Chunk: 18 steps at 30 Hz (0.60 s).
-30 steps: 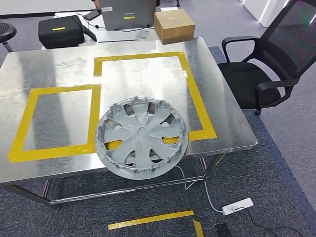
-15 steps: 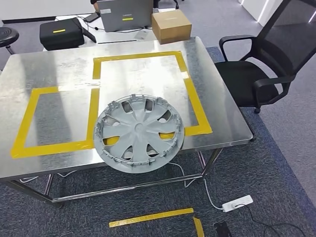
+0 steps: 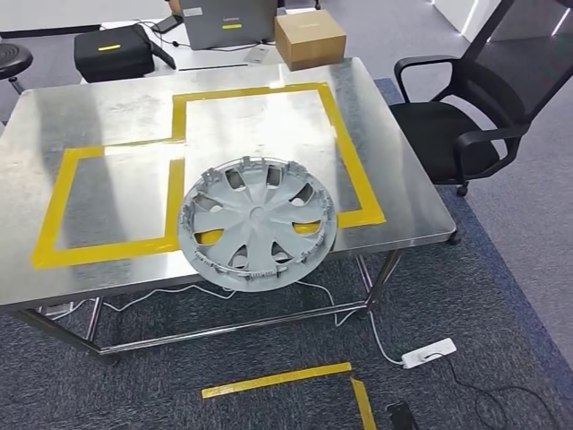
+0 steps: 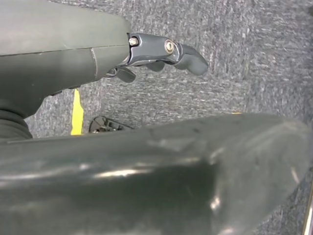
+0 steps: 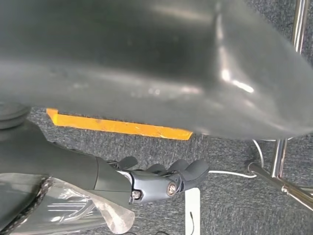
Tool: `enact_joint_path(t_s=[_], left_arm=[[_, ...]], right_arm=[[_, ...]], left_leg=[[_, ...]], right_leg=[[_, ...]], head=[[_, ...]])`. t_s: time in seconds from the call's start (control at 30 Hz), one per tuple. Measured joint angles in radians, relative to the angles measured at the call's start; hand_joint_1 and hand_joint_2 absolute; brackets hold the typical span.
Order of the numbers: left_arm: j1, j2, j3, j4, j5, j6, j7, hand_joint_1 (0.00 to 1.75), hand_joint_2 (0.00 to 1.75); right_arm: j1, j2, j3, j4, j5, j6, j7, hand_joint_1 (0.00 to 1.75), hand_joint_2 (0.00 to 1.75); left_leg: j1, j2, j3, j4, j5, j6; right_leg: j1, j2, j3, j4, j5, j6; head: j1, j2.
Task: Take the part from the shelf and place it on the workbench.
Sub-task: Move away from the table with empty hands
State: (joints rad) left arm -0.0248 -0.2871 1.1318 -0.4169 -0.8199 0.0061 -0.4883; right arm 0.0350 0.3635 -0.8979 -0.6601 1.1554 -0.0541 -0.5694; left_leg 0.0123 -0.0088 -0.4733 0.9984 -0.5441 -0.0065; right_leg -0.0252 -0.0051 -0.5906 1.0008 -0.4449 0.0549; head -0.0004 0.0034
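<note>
The part, a grey plastic hubcap (image 3: 257, 236), lies flat on the steel workbench (image 3: 257, 134). It sits at the front edge, partly overhanging it, across the yellow front tape of the right-hand marked rectangle. My left hand (image 4: 162, 49) hangs above grey carpet with its fingers stretched out and nothing in them. My right hand (image 5: 166, 181) also hangs low over the carpet, near a table leg (image 5: 280, 147), fingers loosely extended and holding nothing.
A black office chair (image 3: 459, 134) stands at the bench's right. Behind the bench are a cardboard box (image 3: 310, 38), a laptop (image 3: 229, 22) and a black case (image 3: 111, 52). On the carpet lie a white power strip (image 3: 427, 353) with cables, yellow floor tape (image 3: 277, 380) and a phone (image 3: 400, 416).
The whole picture has shifted slightly, so the camera moved. The hubcap stays in the same spot on the bench.
</note>
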Motion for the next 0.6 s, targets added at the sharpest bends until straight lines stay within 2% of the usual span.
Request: enact_joint_path(t_s=[0.03,0.07,0.1,0.13,0.17,0.2,0.23,0.27,0.3,0.33,0.37,0.4,0.43,0.47,0.53,0.57,0.6], left_arm=[[-0.001,0.0,0.002,0.0,0.0,0.0,0.0,0.0,0.0],[-0.002,-0.001,0.004,0.001,0.0,0.0,0.0,0.0,0.0],[-0.002,-0.001,0.005,0.001,0.0,0.0,0.0,0.0,0.0],[-0.003,-0.001,0.005,0.001,0.0,0.0,0.0,0.0,0.0],[-0.004,-0.001,0.006,0.001,-0.001,0.0,0.0,0.0,0.0],[-0.004,-0.001,0.007,0.001,-0.002,0.0,-0.001,0.0,0.0],[-0.004,-0.001,0.009,0.001,-0.004,0.0,-0.002,0.0,0.0],[-0.004,-0.001,0.012,0.001,-0.007,0.0,-0.002,0.0,0.0],[-0.004,-0.001,0.015,0.001,-0.01,0.0,-0.003,0.0,0.0],[-0.005,-0.002,0.02,0.001,-0.012,0.001,-0.004,0.0,0.0],[-0.006,-0.003,0.024,0.001,-0.014,0.002,-0.005,0.0,0.0],[-0.007,-0.003,0.028,0.001,-0.015,0.004,-0.006,0.0,0.0],[-0.009,-0.004,0.032,0.001,-0.016,0.005,-0.007,0.0,0.0],[-0.011,-0.004,0.036,0.001,-0.017,0.006,-0.008,0.0,0.0],[-0.013,-0.004,0.045,0.001,-0.019,0.007,-0.01,0.0,0.0],[-0.013,-0.004,0.05,0.001,-0.02,0.007,-0.01,0.0,0.0],[-0.013,-0.004,0.054,0.001,-0.021,0.008,-0.012,0.0,0.0]], right_arm=[[0.0,0.0,0.0,0.001,0.0,0.0,0.0,0.0,0.0],[0.001,0.0,-0.001,0.001,0.0,0.0,0.0,0.0,0.0],[0.001,0.0,-0.001,0.001,0.0,0.0,0.0,0.0,0.0],[0.0,0.0,-0.001,0.002,0.0,-0.001,0.0,0.0,0.0],[0.0,0.0,-0.001,0.002,0.0,-0.001,0.0,0.0,0.0],[0.0,0.0,-0.001,0.002,0.001,-0.001,0.0,0.0,0.0],[0.0,0.0,-0.001,0.002,0.001,-0.002,0.0,0.0,0.0],[0.001,0.0,-0.002,0.003,0.001,-0.003,-0.001,0.0,0.0],[0.001,0.0,-0.002,0.003,0.002,-0.004,-0.001,0.0,0.0],[0.0,0.0,-0.003,0.004,0.004,-0.005,-0.002,0.0,0.0],[-0.002,0.0,-0.004,0.004,0.007,-0.006,-0.004,0.0,0.0],[-0.005,0.0,-0.004,0.004,0.009,-0.007,-0.006,0.0,0.0],[-0.007,0.0,-0.005,0.004,0.013,-0.008,-0.008,0.0,0.0],[-0.009,0.0,-0.005,0.005,0.016,-0.009,-0.01,0.0,0.0],[-0.009,0.0,-0.008,0.007,0.023,-0.011,-0.013,0.0,0.0],[-0.009,0.0,-0.01,0.008,0.026,-0.012,-0.014,0.0,0.0],[-0.01,0.0,-0.012,0.009,0.029,-0.014,-0.015,0.0,0.0]], left_leg=[[0.0,0.002,-0.007,-0.002,0.006,0.01],[-0.001,0.004,-0.015,-0.003,0.014,0.021],[-0.001,0.006,-0.024,-0.005,0.024,0.032],[-0.002,0.008,-0.035,-0.006,0.034,0.041],[-0.005,0.008,-0.047,-0.005,0.043,0.047],[-0.009,0.01,-0.06,-0.005,0.054,0.051],[-0.013,0.011,-0.072,-0.004,0.063,0.053],[-0.018,0.011,-0.085,-0.004,0.073,0.054],[-0.022,0.011,-0.096,-0.004,0.082,0.054],[-0.025,0.011,-0.105,-0.004,0.09,0.054],[-0.027,0.011,-0.114,-0.003,0.098,0.052],[-0.03,0.011,-0.12,-0.002,0.107,0.049],[-0.031,0.011,-0.125,-0.002,0.115,0.046],[-0.031,0.011,-0.128,-0.003,0.124,0.041],[-0.028,0.01,-0.134,-0.005,0.136,0.03],[-0.028,0.008,-0.14,0.002,0.123,0.024],[-0.026,0.006,-0.149,0.026,0.094,0.017]], right_leg=[[-0.002,0.001,-0.004,0.001,0.0,0.006],[-0.003,0.002,-0.013,0.011,-0.014,0.011],[-0.004,0.003,-0.028,0.043,-0.047,0.014],[-0.004,0.003,-0.047,0.095,-0.093,0.014],[-0.002,0.003,-0.069,0.163,-0.141,0.014],[-0.001,0.003,-0.085,0.229,-0.176,0.014],[0.001,0.003,-0.089,0.273,-0.188,0.012],[0.003,0.003,-0.078,0.283,-0.18,0.009],[0.006,0.003,-0.047,0.255,-0.155,0.003],[0.01,0.004,0.0,0.193,-0.128,-0.006],[0.016,0.004,0.056,0.113,-0.113,-0.016],[0.021,0.004,0.107,0.036,-0.107,-0.024],[0.025,0.005,0.14,-0.019,-0.107,-0.029],[0.028,0.005,0.154,-0.048,-0.111,-0.031],[0.027,0.003,0.146,-0.061,-0.097,-0.038],[0.025,0.001,0.141,-0.065,-0.087,-0.045],[0.022,-0.001,0.135,-0.068,-0.075,-0.052]], head=[[0.0,0.0],[0.001,0.0],[0.002,0.0],[0.004,0.0],[0.006,0.0],[0.006,0.0],[0.007,0.0],[0.007,0.0],[0.007,0.0],[0.007,0.0],[0.007,0.0],[0.006,0.0],[0.006,0.0],[0.006,0.0],[0.008,0.0],[0.007,0.0],[0.005,0.0]])
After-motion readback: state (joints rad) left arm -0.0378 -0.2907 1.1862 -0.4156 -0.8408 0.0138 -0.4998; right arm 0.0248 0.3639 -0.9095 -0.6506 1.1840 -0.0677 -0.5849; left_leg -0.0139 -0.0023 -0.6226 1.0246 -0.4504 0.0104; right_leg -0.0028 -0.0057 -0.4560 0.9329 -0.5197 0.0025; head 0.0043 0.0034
